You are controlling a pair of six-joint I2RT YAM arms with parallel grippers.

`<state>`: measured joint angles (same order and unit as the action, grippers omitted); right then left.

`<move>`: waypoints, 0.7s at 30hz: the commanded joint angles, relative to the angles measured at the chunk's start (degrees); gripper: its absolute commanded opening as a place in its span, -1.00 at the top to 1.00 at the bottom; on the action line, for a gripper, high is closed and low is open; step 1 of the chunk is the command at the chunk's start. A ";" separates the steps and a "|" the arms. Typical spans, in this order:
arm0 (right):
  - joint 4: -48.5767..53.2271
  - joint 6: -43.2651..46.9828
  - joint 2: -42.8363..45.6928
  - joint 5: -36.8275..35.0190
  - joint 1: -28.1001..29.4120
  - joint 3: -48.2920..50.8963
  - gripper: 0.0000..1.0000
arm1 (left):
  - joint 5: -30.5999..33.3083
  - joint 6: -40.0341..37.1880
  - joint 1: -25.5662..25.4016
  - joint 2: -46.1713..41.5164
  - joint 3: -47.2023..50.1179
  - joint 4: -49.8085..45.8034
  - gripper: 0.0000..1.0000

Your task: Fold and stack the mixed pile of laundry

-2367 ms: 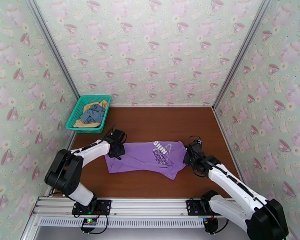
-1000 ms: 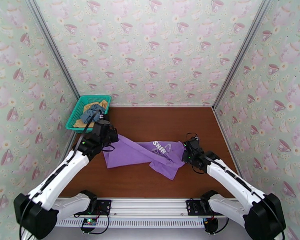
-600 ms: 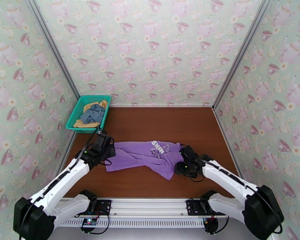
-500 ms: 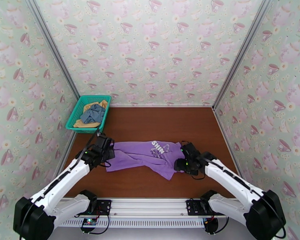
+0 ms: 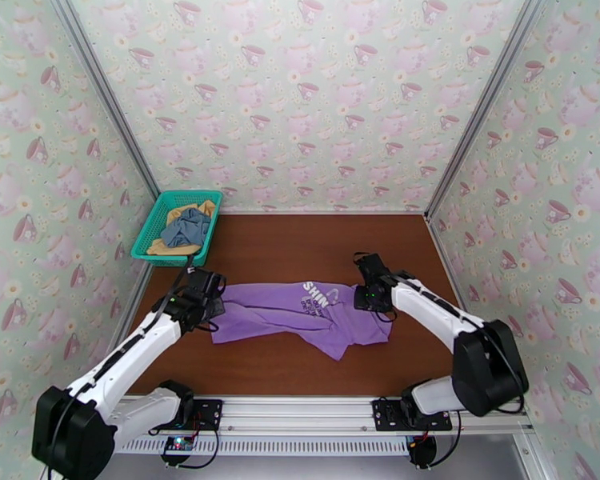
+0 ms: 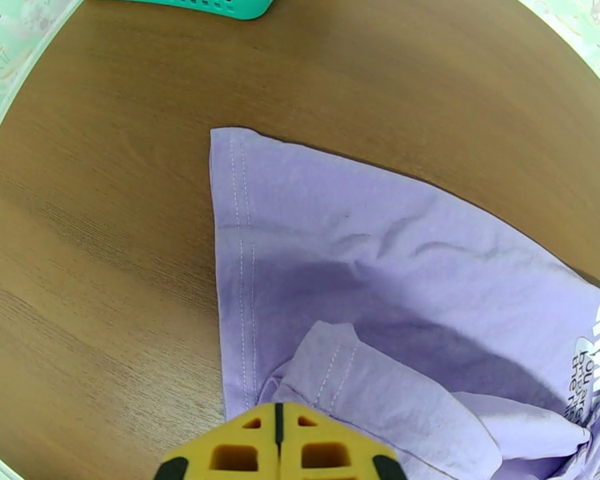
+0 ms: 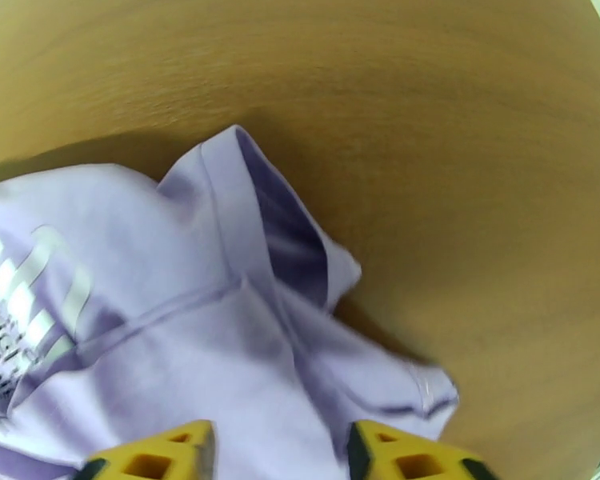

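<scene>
Comparing with a second ago, I see the left pincer point(image 5: 200, 294) has come down from its raised spot by the basket point(image 5: 170, 260), and the purple shirt point(image 5: 292, 314) now lies stretched left to right across the middle of the bench point(image 5: 316, 242) instead of being lifted at that end. The right pincer point(image 5: 370, 294) has shifted from the shirt's near right side to its far right corner, and the right end has spread wider. I judge this as flattening before the first fold, with nothing stacked yet.

On its wrist camera the left pincer point(image 6: 276, 432) has its pads pressed together at the shirt's left end. I cannot tell whether fabric is caught between them. The right pincer point(image 7: 274, 443) stands partly open above the cloth, gripping nothing that I can see.

A doubled-over flap at the left end and a rumpled right end stand in the way of a clean fold. The grey-blue piece point(image 5: 186, 228) and the mustard piece point(image 5: 206, 208) wait in the basket at the far left, well apart from the shirt.
</scene>
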<state>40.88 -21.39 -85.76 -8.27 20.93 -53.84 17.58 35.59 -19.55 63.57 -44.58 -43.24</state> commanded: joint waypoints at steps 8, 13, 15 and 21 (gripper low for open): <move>-6.40 3.52 -6.18 0.89 -1.59 -1.78 0.32 | -1.29 -0.42 0.93 -0.20 -0.47 1.31 1.00; -6.91 3.29 -7.07 2.38 -1.77 -1.73 0.61 | -1.60 -0.27 1.00 -0.29 -0.33 1.50 1.00; -6.85 2.87 -6.52 2.84 -1.77 -1.57 0.78 | -1.80 -0.32 1.05 -0.28 -0.25 1.58 1.00; -4.01 1.81 -1.96 2.86 -1.77 -1.51 1.00 | -2.13 -0.13 1.10 -0.50 -0.24 1.67 1.00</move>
<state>35.24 -18.85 -91.33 -6.09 19.40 -54.11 16.27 35.59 -18.83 63.59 -44.56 -42.50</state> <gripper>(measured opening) 0.067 0.063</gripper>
